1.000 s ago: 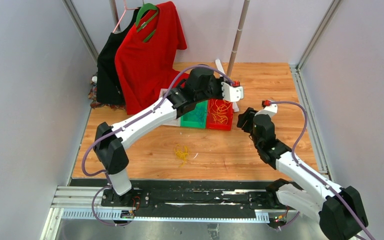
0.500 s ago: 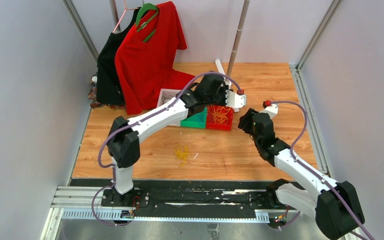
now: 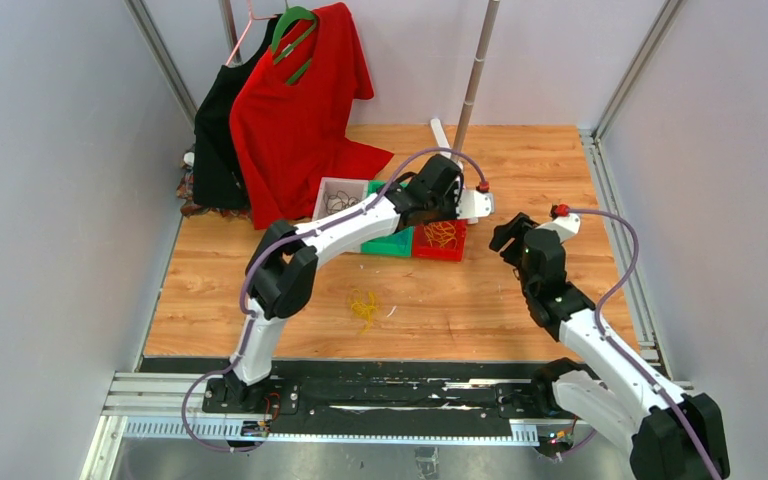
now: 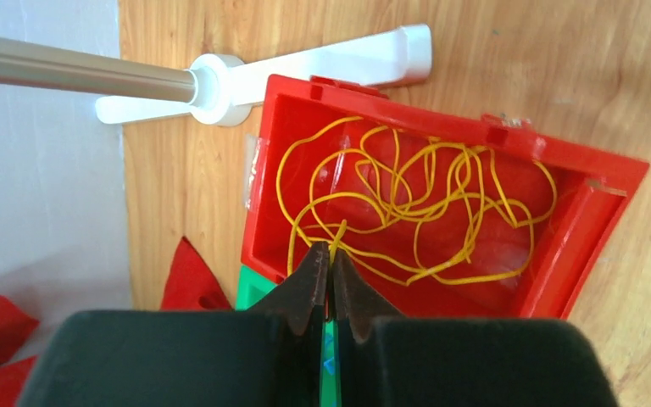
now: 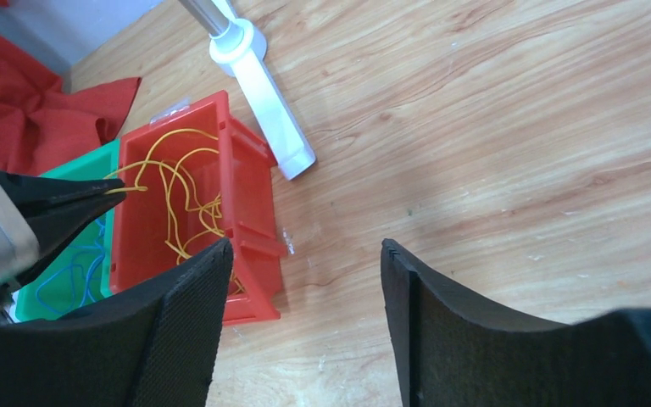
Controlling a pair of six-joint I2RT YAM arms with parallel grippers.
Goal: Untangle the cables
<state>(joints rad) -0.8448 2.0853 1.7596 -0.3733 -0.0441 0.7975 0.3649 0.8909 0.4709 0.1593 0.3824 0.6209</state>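
Here, my left gripper (image 4: pixel 331 259) pinches a strand of the yellow cable (image 4: pixel 407 195) heaped in the red bin (image 4: pixel 593 182); my right gripper (image 5: pixel 305 254) hangs beside it over the table (image 5: pixel 492 127), jaws spread wide.

Overhead view looks down; close wrist views share red bin (image 4: pixel 441 125).

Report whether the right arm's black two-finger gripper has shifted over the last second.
Yes. The right gripper drifted rightward, away from the red plastic bin, which stayed put on the table.
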